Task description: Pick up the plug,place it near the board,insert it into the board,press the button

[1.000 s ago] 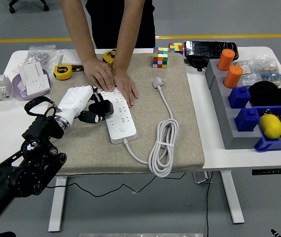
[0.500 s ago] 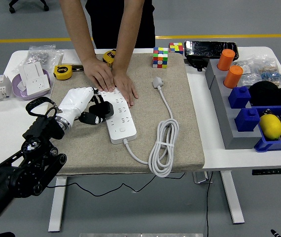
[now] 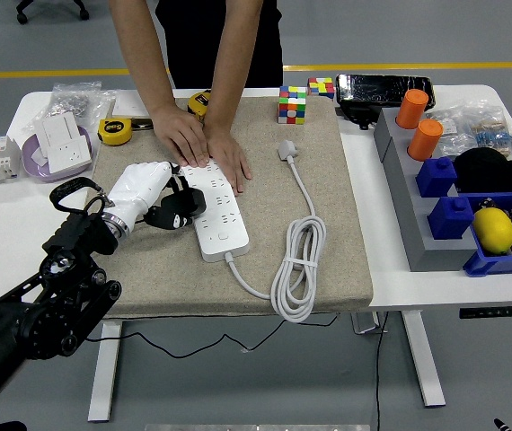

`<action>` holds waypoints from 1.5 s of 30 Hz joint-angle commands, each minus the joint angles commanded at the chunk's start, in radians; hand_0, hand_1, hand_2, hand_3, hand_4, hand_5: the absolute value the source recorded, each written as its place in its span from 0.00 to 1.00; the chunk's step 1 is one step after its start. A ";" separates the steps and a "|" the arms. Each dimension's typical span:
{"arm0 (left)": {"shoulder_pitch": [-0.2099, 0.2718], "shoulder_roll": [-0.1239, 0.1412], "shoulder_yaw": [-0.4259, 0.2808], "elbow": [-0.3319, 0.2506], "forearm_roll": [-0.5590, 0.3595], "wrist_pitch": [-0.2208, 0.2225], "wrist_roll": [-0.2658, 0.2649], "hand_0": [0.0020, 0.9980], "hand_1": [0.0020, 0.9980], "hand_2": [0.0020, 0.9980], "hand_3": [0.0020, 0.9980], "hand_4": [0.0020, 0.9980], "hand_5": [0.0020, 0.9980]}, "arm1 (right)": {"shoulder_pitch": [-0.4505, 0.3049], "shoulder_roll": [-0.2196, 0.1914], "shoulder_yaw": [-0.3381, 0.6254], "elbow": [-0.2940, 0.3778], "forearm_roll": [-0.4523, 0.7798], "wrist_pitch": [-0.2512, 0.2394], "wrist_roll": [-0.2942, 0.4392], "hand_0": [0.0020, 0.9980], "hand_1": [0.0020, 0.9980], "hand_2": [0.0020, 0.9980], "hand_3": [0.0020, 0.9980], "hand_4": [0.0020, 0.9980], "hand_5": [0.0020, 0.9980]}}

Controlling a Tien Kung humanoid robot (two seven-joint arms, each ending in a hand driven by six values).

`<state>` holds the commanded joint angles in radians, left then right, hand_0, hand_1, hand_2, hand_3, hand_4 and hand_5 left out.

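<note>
The black plug (image 3: 177,208) sits clasped in the left hand (image 3: 141,191), whose fingers curl around it, touching the left edge of the board (image 3: 213,208). Beyond, a person's hands (image 3: 204,148) press the board's far end.

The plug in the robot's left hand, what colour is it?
Black, in the head view: the plug is held by the white left hand.

board (image 3: 213,208) on mat (image 3: 328,224) — plug (image 3: 177,206) at its left | coiled cord (image 3: 297,269) right

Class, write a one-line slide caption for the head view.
Left hand holds black plug at power strip steadied by a person's hands.
</note>
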<state>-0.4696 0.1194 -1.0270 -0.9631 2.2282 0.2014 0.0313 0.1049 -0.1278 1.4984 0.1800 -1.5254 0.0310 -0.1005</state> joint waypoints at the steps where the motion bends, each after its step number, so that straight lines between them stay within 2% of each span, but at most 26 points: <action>1: 0.000 0.001 0.001 0.000 0.000 0.000 0.000 0.62 0.57 0.39 0.44 0.59 0.07 | 0.000 0.000 0.000 0.000 0.000 0.000 0.000 0.90 0.80 0.77 0.80 1.00 1.00; 18: -0.030 0.015 0.013 -0.009 0.033 -0.069 0.025 0.63 0.58 0.40 0.44 0.58 0.06 | 0.004 -0.001 -0.001 0.000 0.006 -0.001 0.000 0.90 0.80 0.77 0.80 1.00 1.00; 19: -0.032 0.015 0.015 -0.010 0.034 -0.073 0.027 0.66 0.63 0.42 0.45 0.59 0.07 | 0.005 -0.001 0.000 0.000 0.006 -0.001 0.000 0.90 0.80 0.77 0.80 1.00 1.00; 24: -0.039 0.018 0.013 -0.009 0.025 -0.097 0.028 0.66 0.63 0.42 0.45 0.59 0.07 | 0.005 -0.001 0.000 0.000 0.006 -0.001 0.001 0.90 0.80 0.77 0.80 1.00 1.00; 25: -0.040 0.019 0.013 -0.009 0.023 -0.101 0.028 0.73 0.81 0.70 0.56 0.82 0.20 | 0.005 -0.001 0.000 0.000 0.007 -0.001 0.001 0.90 0.80 0.77 0.80 1.00 1.00; 30: -0.041 0.020 0.013 -0.011 0.019 -0.111 0.029 0.73 0.81 0.70 0.56 0.82 0.20 | 0.006 -0.001 0.001 0.000 0.006 -0.002 0.002 0.90 0.80 0.77 0.80 1.00 1.00; 31: -0.042 0.020 0.013 -0.011 0.020 -0.113 0.030 0.78 0.85 0.77 0.59 0.84 0.20 | 0.006 -0.001 0.002 0.000 0.005 -0.002 0.002 0.90 0.80 0.77 0.80 1.00 1.00; 45: -0.045 0.020 0.018 -0.020 0.022 -0.117 0.031 0.80 0.88 0.79 0.63 0.85 0.20 | 0.008 -0.002 0.002 0.000 0.007 -0.004 0.004 0.90 0.80 0.76 0.80 1.00 1.00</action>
<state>-0.5148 0.1391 -1.0093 -0.9827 2.2507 0.0848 0.0621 0.1124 -0.1298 1.5001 0.1800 -1.5184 0.0269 -0.0968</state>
